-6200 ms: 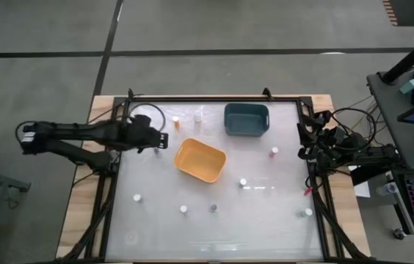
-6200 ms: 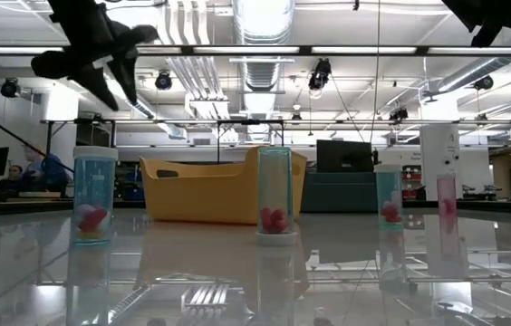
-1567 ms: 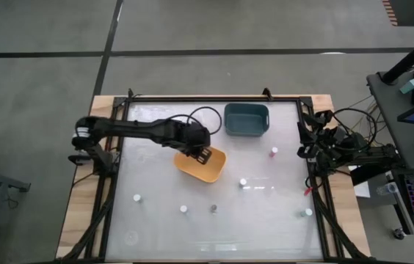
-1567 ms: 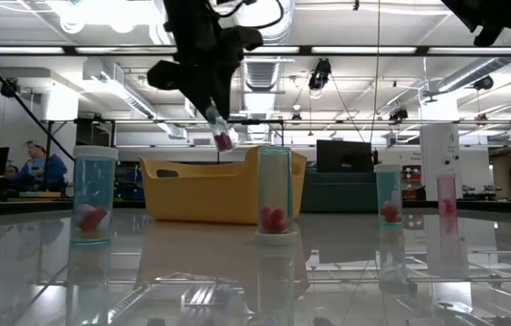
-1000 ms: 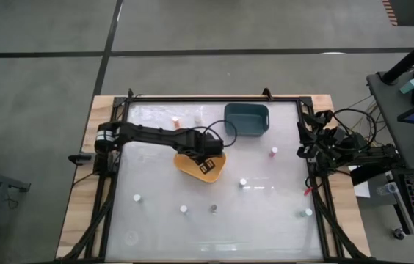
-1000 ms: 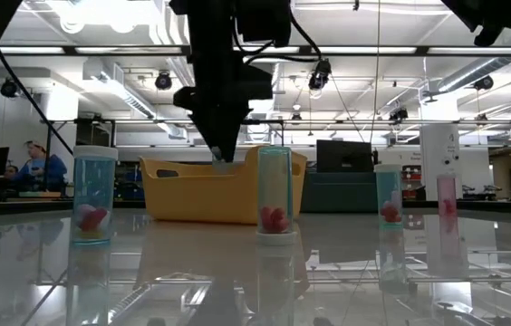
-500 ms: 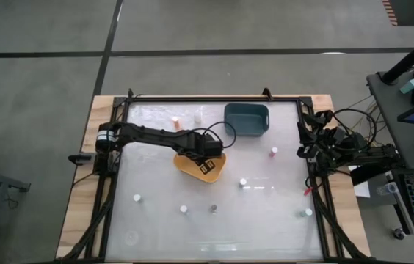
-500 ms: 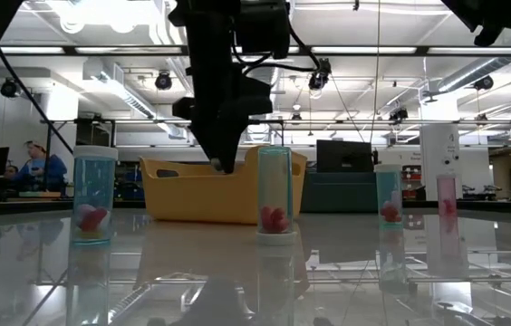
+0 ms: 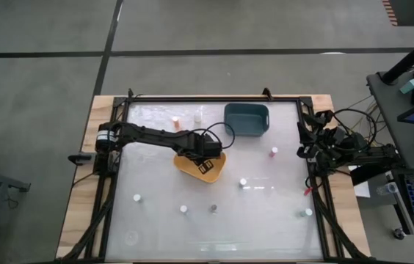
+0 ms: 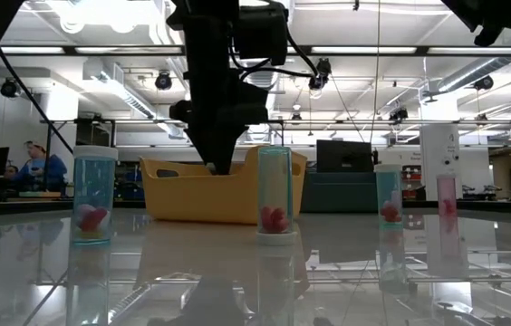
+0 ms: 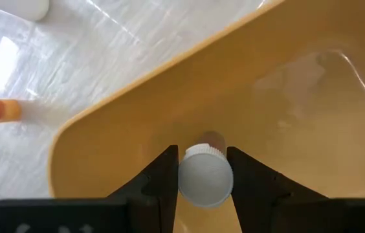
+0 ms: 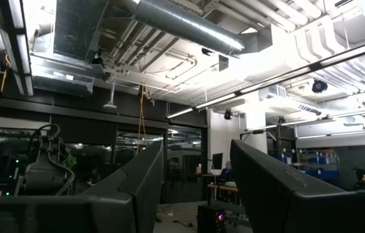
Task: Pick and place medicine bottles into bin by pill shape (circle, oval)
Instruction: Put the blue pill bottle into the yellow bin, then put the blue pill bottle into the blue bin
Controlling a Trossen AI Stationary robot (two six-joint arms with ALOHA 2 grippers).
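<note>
My left gripper [image 11: 205, 184] is shut on a white-capped medicine bottle [image 11: 205, 179] and reaches down into the orange-yellow bin [image 9: 186, 166] near the table's middle. In the low view its tip [image 10: 219, 168] sits at the bin's rim [image 10: 183, 164]. The dark teal bin [image 9: 247, 119] stands behind it at the far edge. Several other bottles stand upright on their bases, among them an orange one [image 9: 175, 119] and a white one [image 9: 197, 116] at the far side. My right gripper [image 12: 195, 188] is open at the table's right edge, pointing up at the ceiling. My left gripper pinches the bottle between its two fingers [image 11: 163, 175] at the top end, at the white cap [image 11: 203, 169]. The fingers come from above, pointing steeply down. The bottle hangs below them, inside the bin's walls; whether its lower end [image 11: 212, 138] touches the bin's floor I cannot tell.
More bottles stand at the near side [image 9: 136, 197], [image 9: 183, 209], [image 9: 213, 208], [image 9: 307, 213], one near the middle [image 9: 243, 182] and a pink one [image 9: 274, 152] toward the right. A dark frame [image 9: 214, 99] borders the table. Cables and a desk lie beyond the right edge.
</note>
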